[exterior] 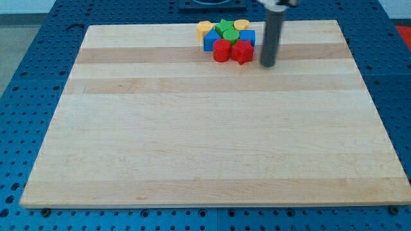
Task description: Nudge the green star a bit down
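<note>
Green star-shaped small block (pixel 225 27), probably light plastic or painted wood, sits near the view's top edge of the pale wooden board (pixel 192 128), in the back row of a tight cluster of blocks. I judge it light, stiff and not fragile, so it should slide easily on the smooth wood when it is pushed; there is nothing to grasp, only a side to press on. To move it down, the push must come on its upper edge, the edge toward the view's top. This looks difficult, because the star is packed in. The yellow block (pixel 205 27) is touching or almost touching it on the view's left, and another yellow block (pixel 241 25) on the view's right. A second green block (pixel 230 35) lies directly below it, with 2 blue blocks (pixel 210 41) (pixel 247 37) at the sides and 2 red blocks (pixel 222 51) (pixel 242 52) in the front row. Any push down will probably carry these neighbours also. My tip (pixel 268 65) rests on the board to the view's right of the cluster, just beside the red block on that side, and lower than the star, with a small gap to it. The rod has no jaws, so it holds nothing and touches no block. The tip must travel around the right yellow block to come above the star.
</note>
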Motion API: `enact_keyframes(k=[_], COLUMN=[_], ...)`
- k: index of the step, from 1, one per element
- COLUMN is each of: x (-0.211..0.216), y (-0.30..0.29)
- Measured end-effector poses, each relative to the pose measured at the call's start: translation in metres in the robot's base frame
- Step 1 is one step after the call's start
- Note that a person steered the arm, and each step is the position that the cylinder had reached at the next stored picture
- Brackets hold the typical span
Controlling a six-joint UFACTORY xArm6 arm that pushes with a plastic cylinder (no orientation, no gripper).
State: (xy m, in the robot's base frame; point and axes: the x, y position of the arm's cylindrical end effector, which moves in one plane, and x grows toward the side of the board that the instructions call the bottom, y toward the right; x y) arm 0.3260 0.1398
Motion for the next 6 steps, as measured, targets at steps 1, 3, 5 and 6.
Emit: enact_keyframes(k=[1,3,5,6], x=[-0.047,-0.134,-0.134,-0.132], y=[0.056,0.029,-0.042,-0.100])
